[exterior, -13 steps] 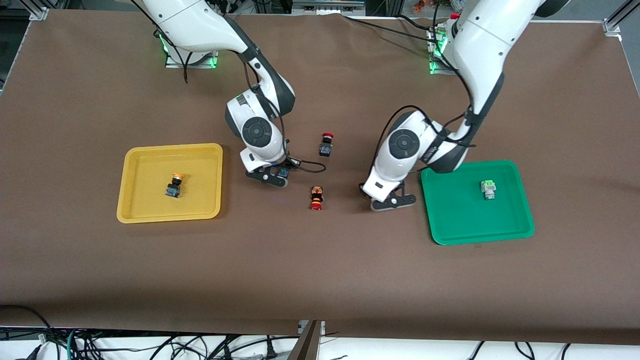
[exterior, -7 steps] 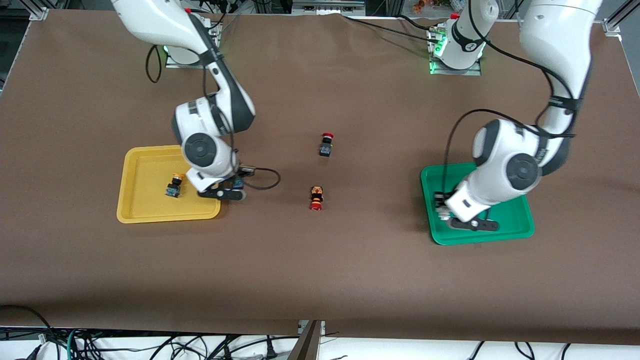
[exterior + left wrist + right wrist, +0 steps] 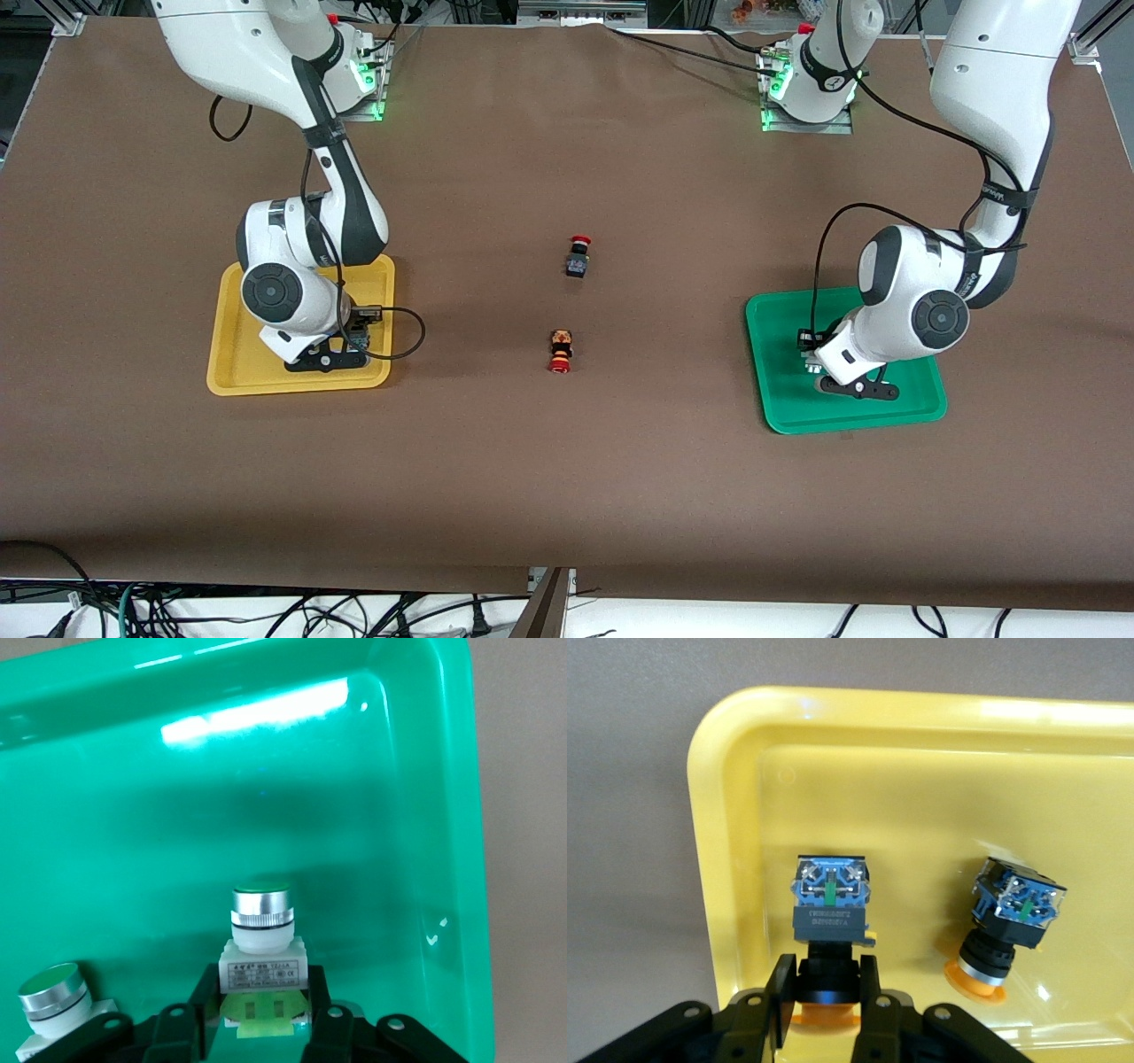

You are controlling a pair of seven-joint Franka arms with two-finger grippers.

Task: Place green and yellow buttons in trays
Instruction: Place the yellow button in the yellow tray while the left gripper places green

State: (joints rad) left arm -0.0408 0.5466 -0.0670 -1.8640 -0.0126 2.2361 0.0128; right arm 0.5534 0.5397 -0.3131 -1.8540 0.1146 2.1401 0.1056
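My right gripper is low in the yellow tray, shut on a yellow button by its black collar. A second yellow button lies beside it on the tray floor; the arm hides it in the front view. My left gripper is low in the green tray, shut on a green button by its white body. A second green button lies close by in the tray, also hidden in the front view.
Two red-capped black switches lie on the brown table between the trays: one nearer the robots, one nearer the front camera. Both arms hang over their trays. Cables trail from each wrist.
Both arms swung outward from the table's middle, each carrying its button. The right gripper went over the yellow tray, the left over the green tray, and both came down low inside.
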